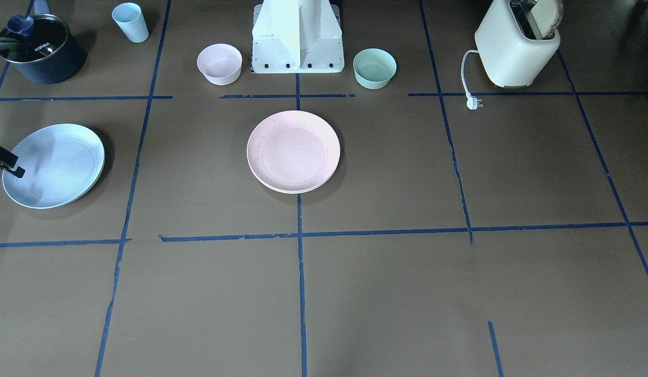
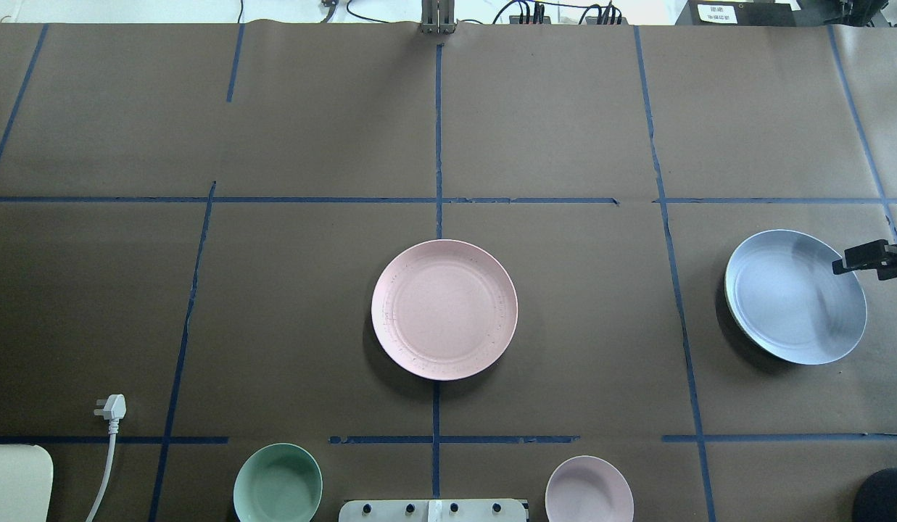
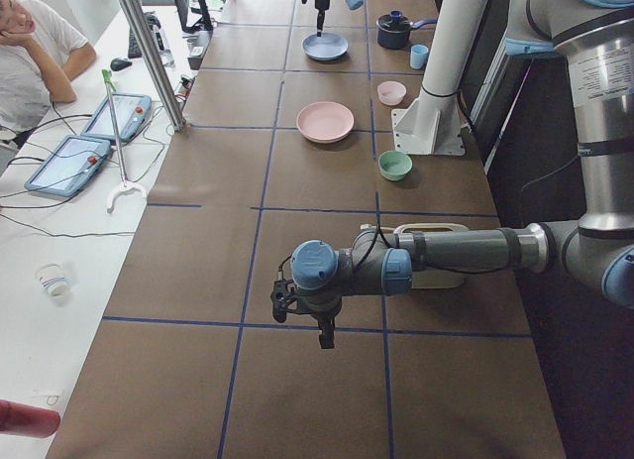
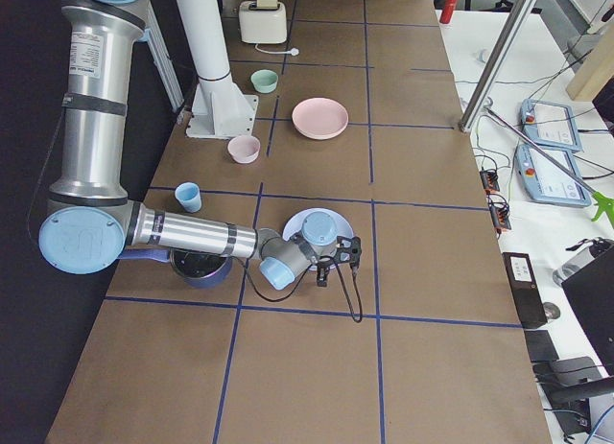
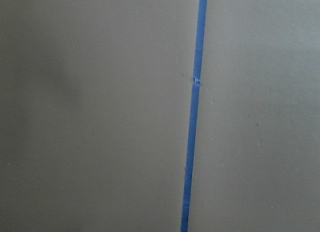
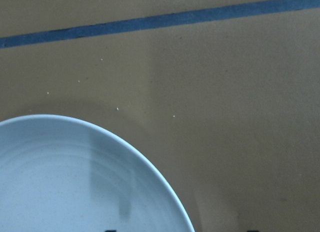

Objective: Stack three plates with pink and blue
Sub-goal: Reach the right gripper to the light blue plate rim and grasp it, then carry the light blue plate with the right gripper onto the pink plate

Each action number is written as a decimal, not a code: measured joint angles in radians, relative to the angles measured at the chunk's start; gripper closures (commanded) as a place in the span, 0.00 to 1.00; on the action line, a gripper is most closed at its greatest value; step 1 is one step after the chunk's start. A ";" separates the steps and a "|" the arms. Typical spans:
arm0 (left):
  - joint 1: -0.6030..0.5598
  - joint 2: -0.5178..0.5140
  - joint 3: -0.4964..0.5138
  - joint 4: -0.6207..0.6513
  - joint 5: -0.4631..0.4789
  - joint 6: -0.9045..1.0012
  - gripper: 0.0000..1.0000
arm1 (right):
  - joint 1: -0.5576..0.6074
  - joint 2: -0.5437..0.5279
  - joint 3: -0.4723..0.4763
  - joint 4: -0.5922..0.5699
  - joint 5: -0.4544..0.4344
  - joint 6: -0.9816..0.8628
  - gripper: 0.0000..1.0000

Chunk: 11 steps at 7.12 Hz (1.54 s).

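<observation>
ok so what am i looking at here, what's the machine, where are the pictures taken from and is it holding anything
It is a robot at a table with a left arm and a right arm, each ending in a two-finger end effector. Two pictures look down on the table, one from behind the robot, one facing it; two look along it from either end; two come from cameras on the wrists. On it lie a pink plate in the middle and a blue plate on the robot's right, plus a pink bowl, a green bowl, a blue cup, a pot and a toaster. The right end effector hangs at the blue plate's rim; whether it grips I cannot tell. The left end effector hovers over the table far from the plates, nothing visibly held.
</observation>
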State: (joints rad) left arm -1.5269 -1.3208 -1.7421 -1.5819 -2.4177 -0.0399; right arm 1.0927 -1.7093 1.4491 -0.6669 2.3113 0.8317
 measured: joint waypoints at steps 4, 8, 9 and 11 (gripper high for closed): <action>0.001 0.001 -0.001 -0.001 0.000 0.000 0.00 | -0.031 -0.034 0.036 0.009 0.000 0.000 1.00; 0.001 0.003 0.000 -0.001 -0.001 0.000 0.00 | -0.035 -0.029 0.161 -0.003 0.038 0.119 1.00; 0.001 0.003 -0.001 -0.001 -0.001 0.000 0.00 | -0.042 0.015 0.205 -0.016 0.054 0.221 1.00; 0.008 0.001 -0.002 0.000 0.000 0.000 0.00 | -0.107 0.139 0.298 -0.101 0.045 0.430 1.00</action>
State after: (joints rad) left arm -1.5192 -1.3195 -1.7439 -1.5820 -2.4181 -0.0399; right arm 0.9855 -1.5702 1.7470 -0.7679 2.3566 1.2620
